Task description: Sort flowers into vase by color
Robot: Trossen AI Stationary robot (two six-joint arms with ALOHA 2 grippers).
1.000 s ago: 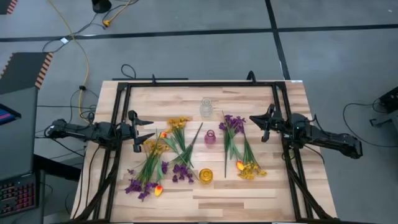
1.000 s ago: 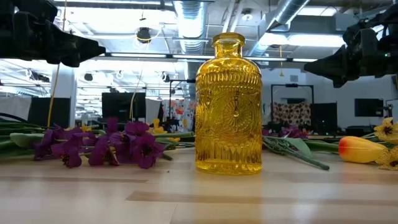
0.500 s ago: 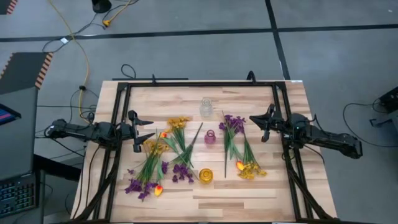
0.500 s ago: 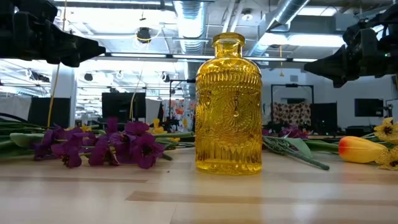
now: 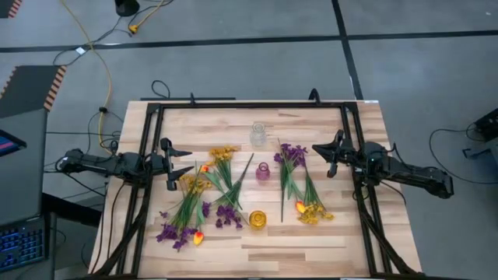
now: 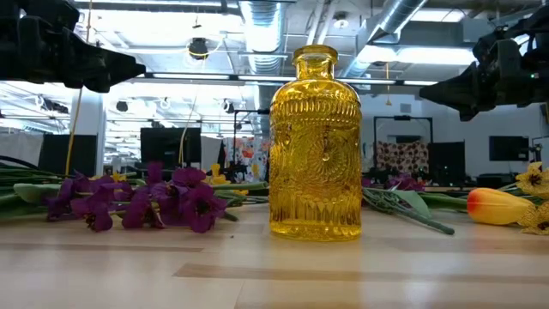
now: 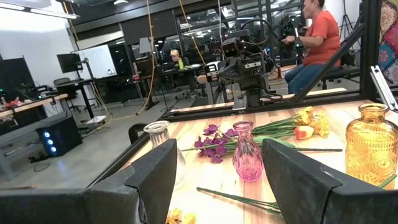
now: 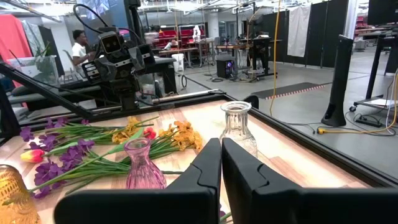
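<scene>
The worktop (image 5: 327,241) carried every stem loose, none yet in a vase, so the whole sort looked to be ahead. The flowers (image 5: 204,201) lay in two tangles: the bigger heap toward the left edge, running down toward the near edge, and a smaller bunch (image 5: 299,185) right of centre. In both, purple blossoms, yellow clusters and tulips crossed one another, so the likeliest failure was a pinch on one stem dragging a neighbour of another colour along, or closing on two stems together. The left gripper (image 5: 180,162) hung at the left edge with its fingers apart, holding nothing; the right gripper (image 5: 330,152) hung at the right edge with its fingers pressed together, also empty. The three vases stood between the heaps: clear (image 5: 257,134) toward the far edge, purple (image 5: 264,172) at centre, yellow (image 5: 257,220) toward the near edge. All had narrow necks, so a long limp stem could miss the mouth, and a swinging stem or a low gripper could tip the slender purple vase.
</scene>
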